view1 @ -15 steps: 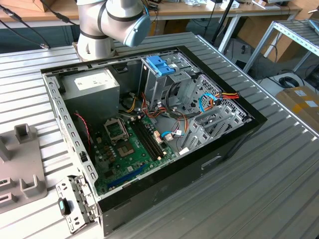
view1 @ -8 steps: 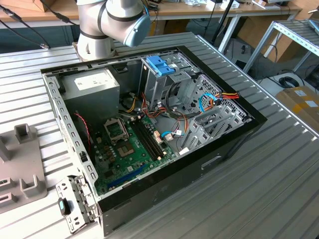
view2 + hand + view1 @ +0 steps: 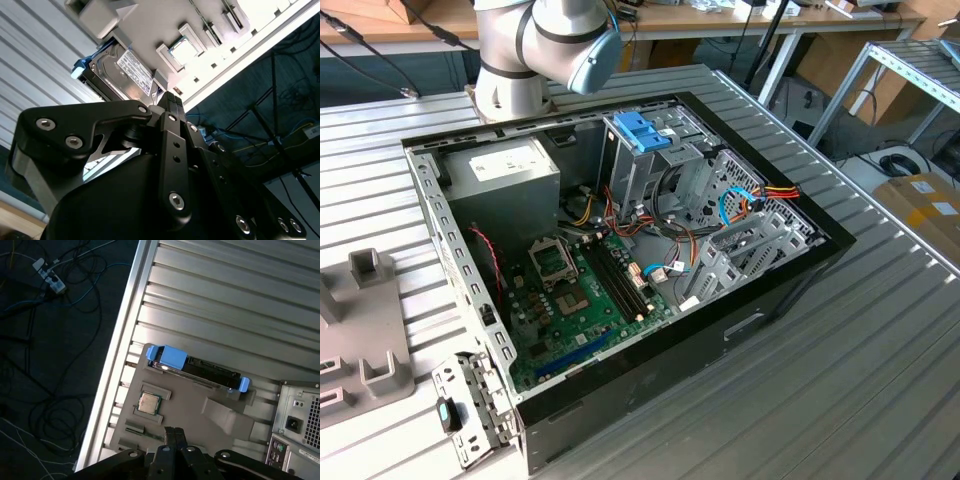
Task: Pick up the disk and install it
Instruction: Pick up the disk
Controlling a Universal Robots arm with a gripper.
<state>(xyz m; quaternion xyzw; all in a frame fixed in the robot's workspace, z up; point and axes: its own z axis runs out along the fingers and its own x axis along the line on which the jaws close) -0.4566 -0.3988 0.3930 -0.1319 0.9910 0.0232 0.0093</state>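
1. The disk (image 3: 200, 371) stands on its long edge in a slot of a flat grey holder (image 3: 190, 407), with its blue frame (image 3: 170, 356) wrapping both ends.
2. In the second wrist view the disk (image 3: 117, 77) shows its silver face and a white label (image 3: 136, 71).
3. Nothing grips the disk, and it sits clear of the gripper (image 3: 173, 431).
4. The gripper's two black fingers are pressed together with nothing between them. In both wrist views the tips point toward the holder, hanging above it near the disk.
5. A small square chip (image 3: 149, 403) lies in its own recess of the holder, beside the disk's slot.
6. The holder rests on the ribbed metal table (image 3: 225, 300), close to the table's edge. Past that edge, loose cables (image 3: 50, 365) lie on the dark floor.
7. The back of the computer case (image 3: 300, 427) stands just beside the holder.
8. In the exterior view the case (image 3: 770, 300) lies open on the table, showing a green board (image 3: 580, 300), a grey power box (image 3: 505, 172) and a metal drive cage (image 3: 650, 175) topped by a blue handle (image 3: 642, 130).
9. The arm (image 3: 545, 40) rises from behind the case.
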